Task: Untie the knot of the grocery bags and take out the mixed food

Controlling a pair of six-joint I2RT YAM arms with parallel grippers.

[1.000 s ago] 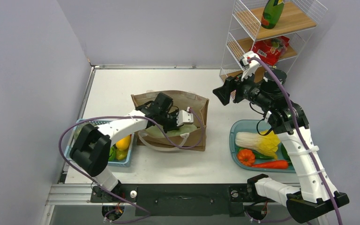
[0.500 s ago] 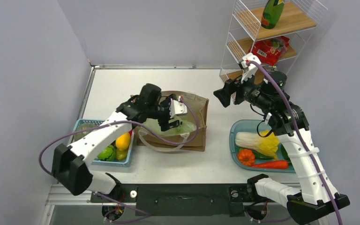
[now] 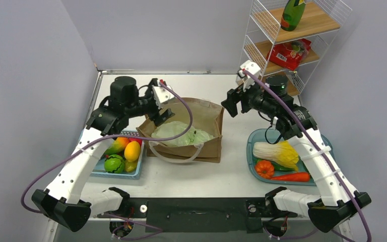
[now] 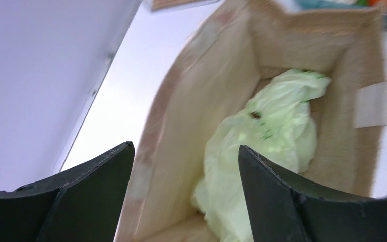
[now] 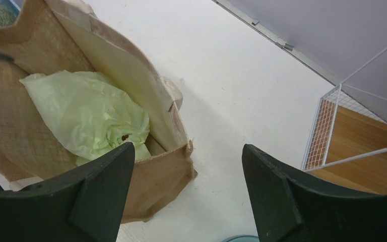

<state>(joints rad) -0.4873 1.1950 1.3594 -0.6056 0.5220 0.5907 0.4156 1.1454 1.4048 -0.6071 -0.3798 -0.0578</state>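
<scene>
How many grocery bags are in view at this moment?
2: a brown paper bag in the middle of the table, and a pale green plastic bag lying crumpled inside it. Anything beneath the plastic is hidden.

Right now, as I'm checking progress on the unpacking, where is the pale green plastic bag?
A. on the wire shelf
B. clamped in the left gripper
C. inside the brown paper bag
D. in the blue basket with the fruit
C: the pale green plastic bag lies crumpled inside the open brown paper bag, and the left gripper is open and empty.
</scene>
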